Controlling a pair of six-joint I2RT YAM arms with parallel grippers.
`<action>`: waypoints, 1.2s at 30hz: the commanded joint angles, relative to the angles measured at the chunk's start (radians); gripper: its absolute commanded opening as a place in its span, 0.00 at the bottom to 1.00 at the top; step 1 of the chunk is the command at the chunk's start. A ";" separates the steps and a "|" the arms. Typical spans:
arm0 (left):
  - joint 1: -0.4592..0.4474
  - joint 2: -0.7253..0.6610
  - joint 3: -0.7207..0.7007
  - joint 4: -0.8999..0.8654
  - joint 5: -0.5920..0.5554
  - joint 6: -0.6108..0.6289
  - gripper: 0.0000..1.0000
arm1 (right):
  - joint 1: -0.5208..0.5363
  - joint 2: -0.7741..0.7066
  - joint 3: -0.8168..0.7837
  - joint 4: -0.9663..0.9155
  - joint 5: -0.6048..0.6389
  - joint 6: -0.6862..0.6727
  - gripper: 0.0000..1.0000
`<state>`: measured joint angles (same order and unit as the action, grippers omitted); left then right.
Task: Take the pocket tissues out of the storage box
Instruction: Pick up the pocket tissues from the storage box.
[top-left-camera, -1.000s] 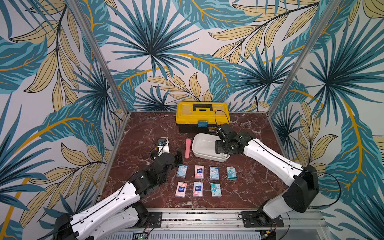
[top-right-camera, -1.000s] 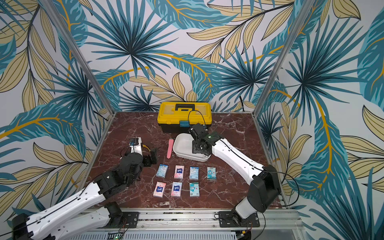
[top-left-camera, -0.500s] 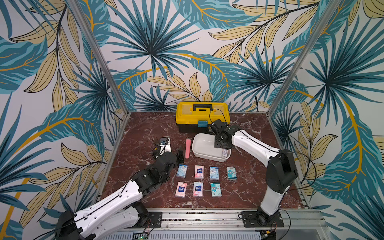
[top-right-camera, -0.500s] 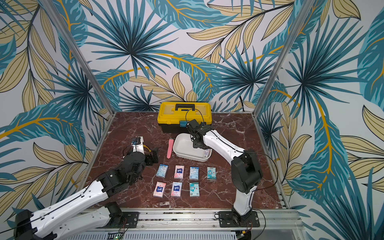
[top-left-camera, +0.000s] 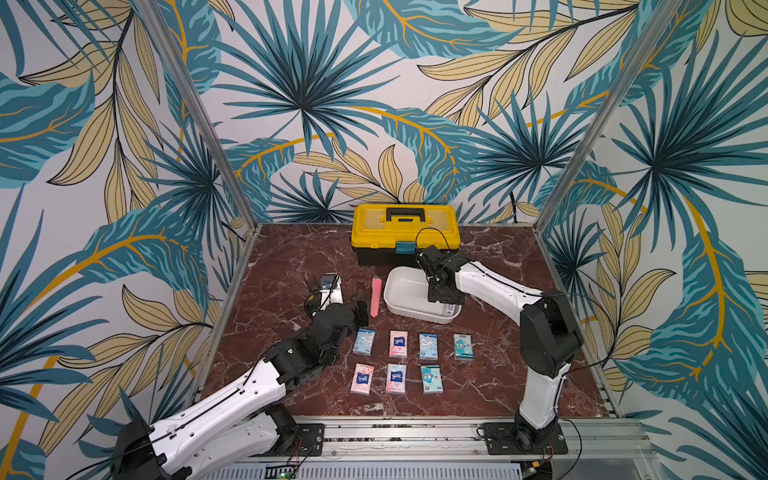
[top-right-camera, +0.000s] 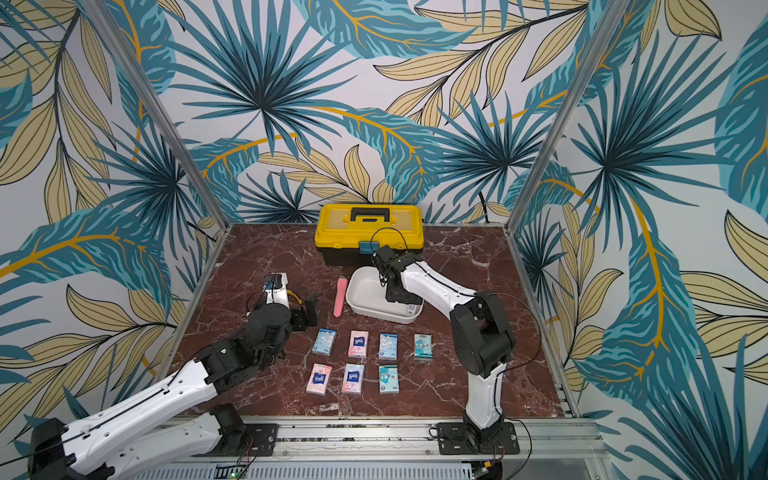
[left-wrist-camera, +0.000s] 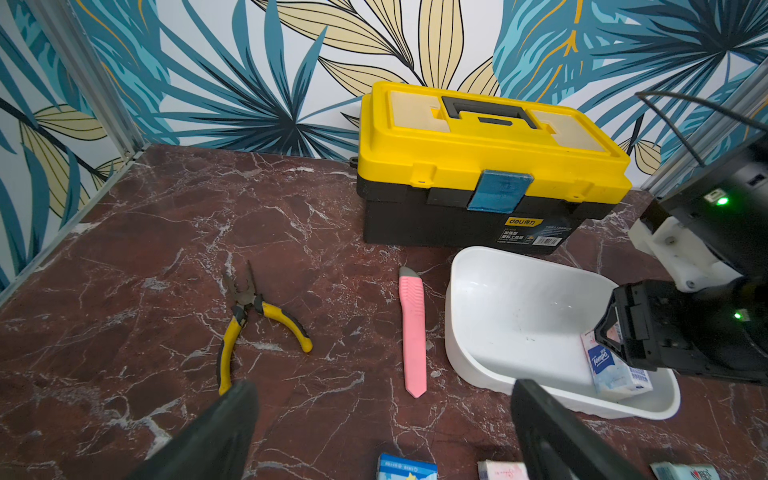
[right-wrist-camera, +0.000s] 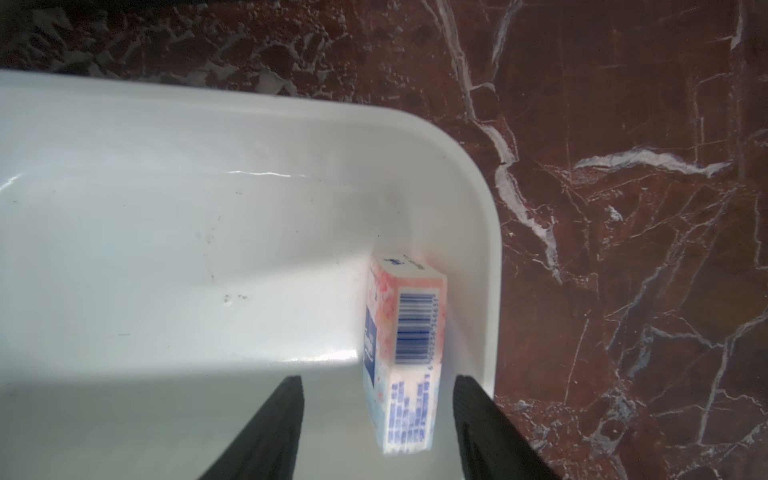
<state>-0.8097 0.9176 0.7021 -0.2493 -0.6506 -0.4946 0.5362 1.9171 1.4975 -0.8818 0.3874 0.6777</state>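
Inside the white storage box (right-wrist-camera: 494, 266), the right tool (right-wrist-camera: 377, 378) reaches down with its two black fingers (right-wrist-camera: 274, 419) spread. One finger is on each side of the single pocket tissue pack (right-wrist-camera: 409, 332) there, and a narrow gap shows on both sides, so nothing is pinched. This pink-and-white pack, with a dark-blue label and a barcode, stands on edge in a corner of the box, just beside the wall.

A pink utility knife (left-wrist-camera: 412, 332) lies on the red marble counter (top-left-camera: 291, 257) just beside the box, with yellow-handled pliers (left-wrist-camera: 245, 328) farther off. A yellow-and-black toolbox (left-wrist-camera: 478, 166) stands behind the box, by the back wall.

Seven more packs lie flat on the counter nearer the arm bases, a row of four (top-left-camera: 398, 344) and a row of three (top-left-camera: 396, 378). The left tool (left-wrist-camera: 384, 388) sits high over the counter near the knife, spread wide and holding nothing.
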 joint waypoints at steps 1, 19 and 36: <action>0.006 0.006 -0.015 0.024 0.002 0.001 1.00 | -0.003 0.032 -0.029 0.008 -0.006 0.032 0.62; 0.006 0.003 -0.007 -0.002 0.005 -0.007 1.00 | -0.003 0.025 -0.074 0.022 -0.009 0.021 0.29; 0.006 -0.033 -0.013 -0.019 -0.003 -0.014 1.00 | -0.002 -0.157 -0.106 0.023 -0.059 -0.064 0.16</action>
<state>-0.8097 0.9104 0.7021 -0.2588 -0.6472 -0.5049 0.5308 1.8137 1.4151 -0.8577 0.3523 0.6380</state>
